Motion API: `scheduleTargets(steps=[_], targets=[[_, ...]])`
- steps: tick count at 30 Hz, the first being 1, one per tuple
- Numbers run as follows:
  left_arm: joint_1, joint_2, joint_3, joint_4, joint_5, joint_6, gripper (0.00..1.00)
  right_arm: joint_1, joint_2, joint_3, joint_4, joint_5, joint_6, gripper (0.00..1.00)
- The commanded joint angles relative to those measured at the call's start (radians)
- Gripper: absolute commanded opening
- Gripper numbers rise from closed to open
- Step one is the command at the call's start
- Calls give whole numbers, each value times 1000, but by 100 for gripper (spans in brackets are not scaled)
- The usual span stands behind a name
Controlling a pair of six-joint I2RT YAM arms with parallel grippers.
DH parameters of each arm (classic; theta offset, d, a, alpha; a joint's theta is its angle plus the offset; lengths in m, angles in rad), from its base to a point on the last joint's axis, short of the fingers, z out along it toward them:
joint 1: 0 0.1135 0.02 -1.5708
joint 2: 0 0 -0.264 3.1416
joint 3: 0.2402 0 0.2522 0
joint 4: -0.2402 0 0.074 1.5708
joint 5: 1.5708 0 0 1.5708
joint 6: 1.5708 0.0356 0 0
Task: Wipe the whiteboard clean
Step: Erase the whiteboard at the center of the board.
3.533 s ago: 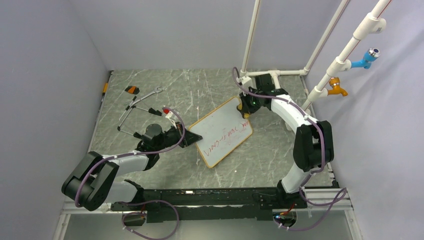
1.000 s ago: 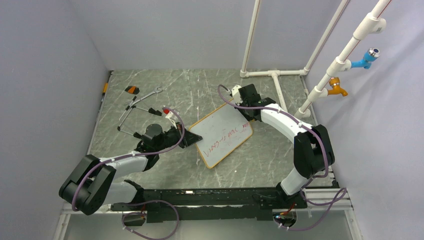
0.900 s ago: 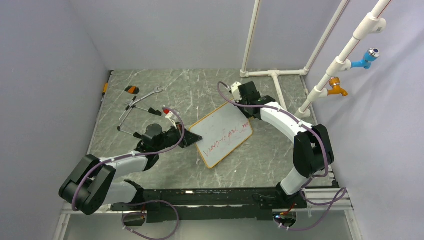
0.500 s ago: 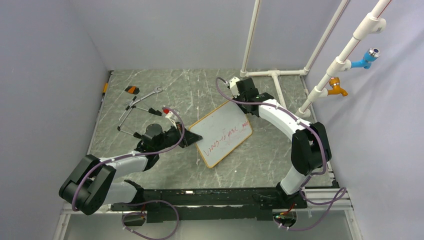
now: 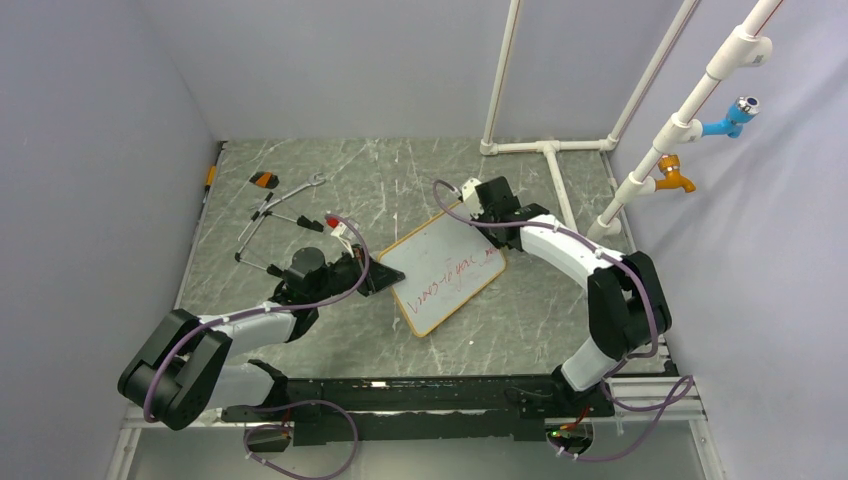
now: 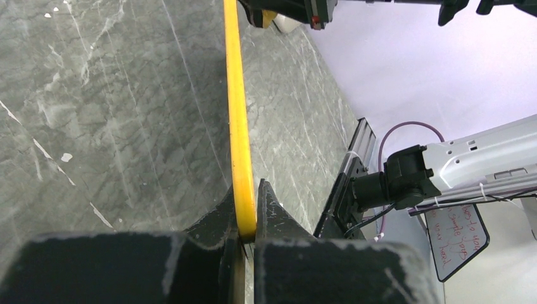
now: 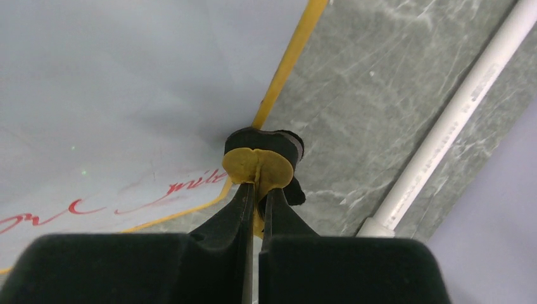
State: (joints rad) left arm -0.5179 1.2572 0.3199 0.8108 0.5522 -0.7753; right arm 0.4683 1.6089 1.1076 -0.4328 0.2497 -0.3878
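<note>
- Whiteboard (image 5: 440, 262) sits mid-frame; the left gripper (image 6: 244, 223) jaws pinch its frame edge. Hold that grip firm.
- Right gripper (image 7: 256, 193) jaws pinch the orange eraser (image 7: 258, 164) at the board's upper-right edge.
- Press the pad flat, then sweep down-left across the red writing (image 5: 452, 272).

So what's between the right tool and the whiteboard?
An orange eraser with a black pad, pinched in the right tool, at the edge of the orange-framed whiteboard: right wrist view.

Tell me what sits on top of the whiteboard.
The whiteboard carries red writing; the right gripper holds a small orange-and-black eraser at its edge. Whatever lies beneath the eraser's pad is covered.
</note>
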Motion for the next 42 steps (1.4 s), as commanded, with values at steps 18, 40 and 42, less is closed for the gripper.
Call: scheduleTargets(steps=[18,40,42], targets=[[-26,-7,37,228,97,-30,0,149,-20,61,142,-721,163,0],[-15,-34,16,250,97,-36,0,-41,-52,-57,218,-443,199,0],[-12,-31,13,259,97,-40,0,3,-45,-55,173,-559,146,0]])
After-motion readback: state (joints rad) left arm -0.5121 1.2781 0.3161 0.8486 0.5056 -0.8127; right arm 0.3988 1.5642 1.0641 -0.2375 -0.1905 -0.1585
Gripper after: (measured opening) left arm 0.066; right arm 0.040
